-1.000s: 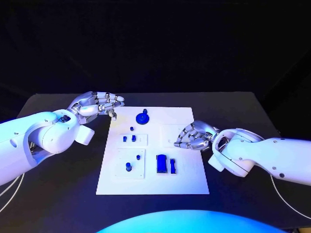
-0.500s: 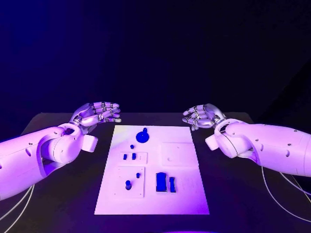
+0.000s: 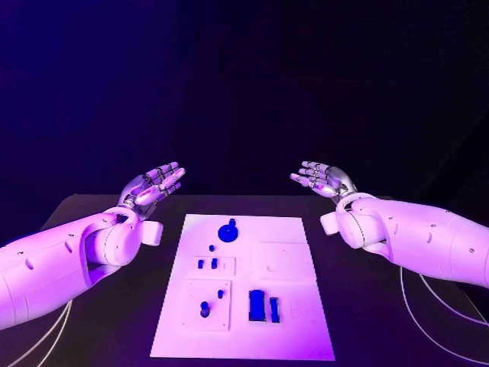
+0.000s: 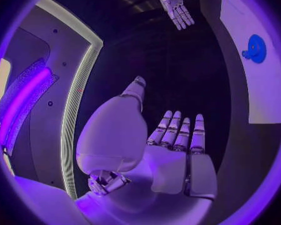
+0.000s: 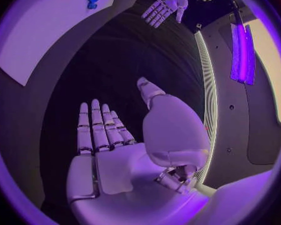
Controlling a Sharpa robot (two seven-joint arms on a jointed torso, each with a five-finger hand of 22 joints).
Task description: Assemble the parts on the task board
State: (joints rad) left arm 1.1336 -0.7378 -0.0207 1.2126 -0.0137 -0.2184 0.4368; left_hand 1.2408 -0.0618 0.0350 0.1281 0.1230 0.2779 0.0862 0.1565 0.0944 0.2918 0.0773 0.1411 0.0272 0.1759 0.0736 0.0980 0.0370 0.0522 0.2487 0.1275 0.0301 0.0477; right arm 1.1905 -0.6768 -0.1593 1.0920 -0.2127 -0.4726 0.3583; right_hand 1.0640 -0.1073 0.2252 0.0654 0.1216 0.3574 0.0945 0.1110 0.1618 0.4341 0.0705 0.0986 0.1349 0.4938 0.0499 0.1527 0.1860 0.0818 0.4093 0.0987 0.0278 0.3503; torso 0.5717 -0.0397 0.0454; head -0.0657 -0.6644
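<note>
Left fingers (image 3: 165,176): mine, stretched out straight and slightly apart, holding nothing.
Left hand (image 3: 151,186): raised above the far left corner of the surface, palm turned inward, fingers aimed away from my body. My wrist view shows the same flat open palm (image 4: 172,155).
Right fingers (image 3: 314,173): also extended and spread, holding nothing.
Right hand (image 3: 327,180): lifted over the far right corner, palm facing toward the left hand, well apart from it. My right wrist view shows the open palm (image 5: 109,155).
Arms: both white forearms reach forward from the picture's lower corners, one on each side of the board, not touching it.
Task board (image 3: 299,306): a white plate lying flat in the middle of the black surface (image 3: 377,306), between my arms.
Parts: a round blue piece (image 3: 228,230) sits near the board's far edge; two upright blue blocks (image 3: 263,306) stand near the close edge; smaller blue pegs (image 3: 207,264) sit in the raised panels on the board's left half.
</note>
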